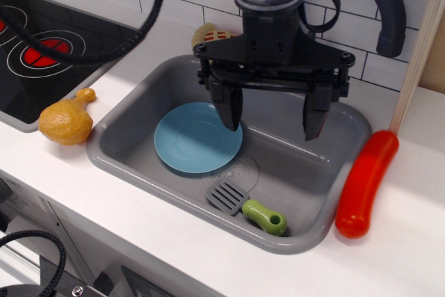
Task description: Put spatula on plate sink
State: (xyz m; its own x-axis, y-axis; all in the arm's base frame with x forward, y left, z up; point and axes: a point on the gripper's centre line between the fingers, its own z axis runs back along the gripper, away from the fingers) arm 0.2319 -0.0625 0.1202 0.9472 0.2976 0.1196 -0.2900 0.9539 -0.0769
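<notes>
The spatula (247,206), with a grey slotted blade and a light-green handle, lies on the floor of the grey sink (327,165) near its front wall. The light-blue plate (193,140) lies flat on the sink floor to the left, just behind the spatula. My gripper (273,129) hangs over the middle of the sink, above and behind the spatula. Its two black fingers are spread wide and hold nothing. The left finger tip overlaps the plate's right edge in the view.
A long red sausage (365,182) lies on the white counter right of the sink. A yellow toy chicken leg (67,119) lies left of it. The black stovetop (42,53) is at far left. A toy pastry (212,34) sits behind the sink.
</notes>
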